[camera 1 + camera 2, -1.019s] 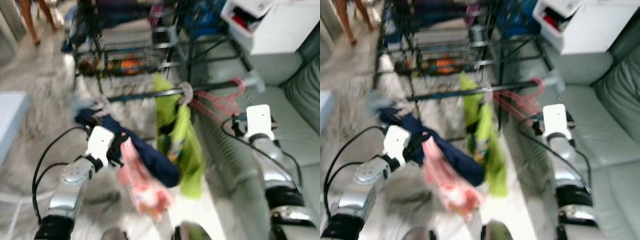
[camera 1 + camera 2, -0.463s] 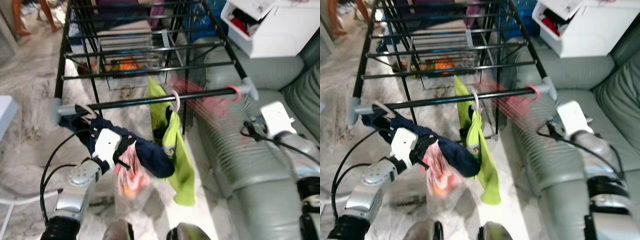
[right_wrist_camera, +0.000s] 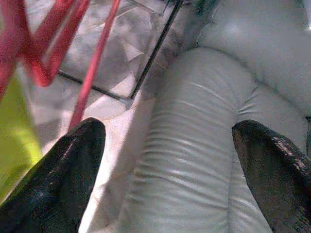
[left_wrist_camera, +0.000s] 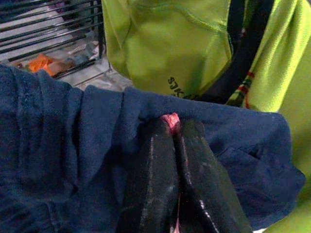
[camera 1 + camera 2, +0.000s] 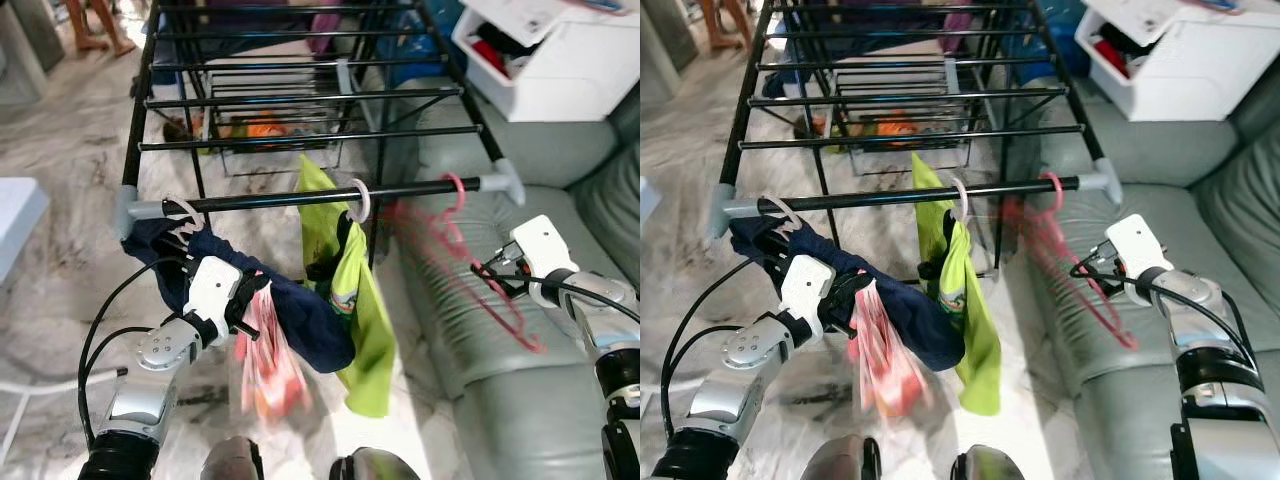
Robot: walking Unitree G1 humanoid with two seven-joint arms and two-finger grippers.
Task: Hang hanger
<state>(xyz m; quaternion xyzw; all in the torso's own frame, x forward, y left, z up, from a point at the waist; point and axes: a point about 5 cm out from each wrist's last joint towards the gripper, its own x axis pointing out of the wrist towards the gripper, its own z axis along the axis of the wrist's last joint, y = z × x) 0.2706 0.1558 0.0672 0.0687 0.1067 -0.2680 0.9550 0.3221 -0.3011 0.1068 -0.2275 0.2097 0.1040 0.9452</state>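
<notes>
Hanging on the rack bar, the pink hanger sits beside the right gripper, fingers apart; left gripper pinches pink cloth.

I count one red hanger, two white hangers, one green shirt, one navy garment, one drying rack.

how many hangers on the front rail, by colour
white hangers: 2, one carrying the navy garment, one carrying the lime green shirt
pink hangers: 1, bare, near the rail's right end
total: 3
</notes>
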